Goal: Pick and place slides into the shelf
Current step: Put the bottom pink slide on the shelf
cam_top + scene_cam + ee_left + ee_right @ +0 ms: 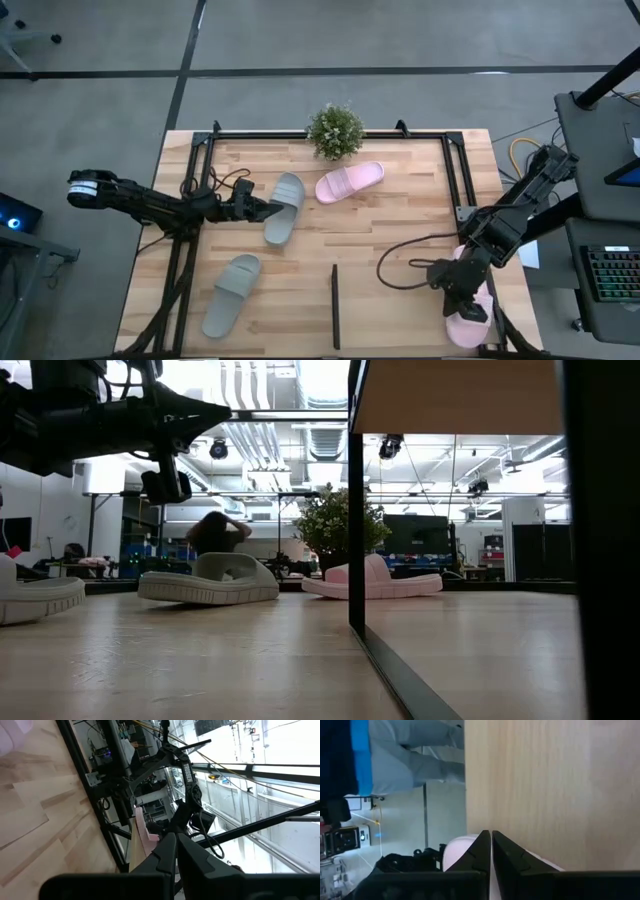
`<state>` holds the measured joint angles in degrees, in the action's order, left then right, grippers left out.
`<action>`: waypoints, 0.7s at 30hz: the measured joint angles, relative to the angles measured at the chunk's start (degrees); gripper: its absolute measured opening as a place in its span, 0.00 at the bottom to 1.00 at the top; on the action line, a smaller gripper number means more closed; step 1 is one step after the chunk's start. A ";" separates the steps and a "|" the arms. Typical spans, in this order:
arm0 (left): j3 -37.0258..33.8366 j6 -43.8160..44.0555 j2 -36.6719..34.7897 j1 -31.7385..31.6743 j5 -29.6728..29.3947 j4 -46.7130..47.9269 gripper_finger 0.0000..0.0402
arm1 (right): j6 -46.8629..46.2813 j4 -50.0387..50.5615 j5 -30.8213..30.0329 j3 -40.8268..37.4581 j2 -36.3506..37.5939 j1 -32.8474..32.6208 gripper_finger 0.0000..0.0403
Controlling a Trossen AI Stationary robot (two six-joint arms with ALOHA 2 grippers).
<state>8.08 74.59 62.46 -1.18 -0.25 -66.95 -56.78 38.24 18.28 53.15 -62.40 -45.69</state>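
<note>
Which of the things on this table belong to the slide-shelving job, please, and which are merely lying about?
Job:
- grey-green slide by the shut left gripper
- grey-green slide near the front left
- pink slide by the plant
- pink slide under the shut right gripper
- shelf

Lying about:
- potted plant
</note>
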 joint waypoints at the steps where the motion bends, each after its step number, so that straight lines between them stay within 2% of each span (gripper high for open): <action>1: 0.00 0.00 0.00 0.01 0.00 0.01 0.00 | -0.24 0.42 0.05 0.00 0.11 0.00 0.02; 7: 0.00 -0.02 0.00 0.00 0.01 -0.01 0.00 | -1.00 2.31 0.18 0.00 1.52 0.00 0.02; 15: 0.00 -0.04 0.00 0.01 0.04 -0.03 0.00 | -1.94 4.43 4.29 0.02 2.00 0.00 0.02; 21: 0.00 -0.27 0.00 -0.01 0.04 -0.01 0.00 | -1.13 2.29 3.84 0.02 2.00 0.58 0.02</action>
<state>8.08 74.32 62.46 -1.19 -0.21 -66.96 -57.91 40.53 22.12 53.17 -60.40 -45.11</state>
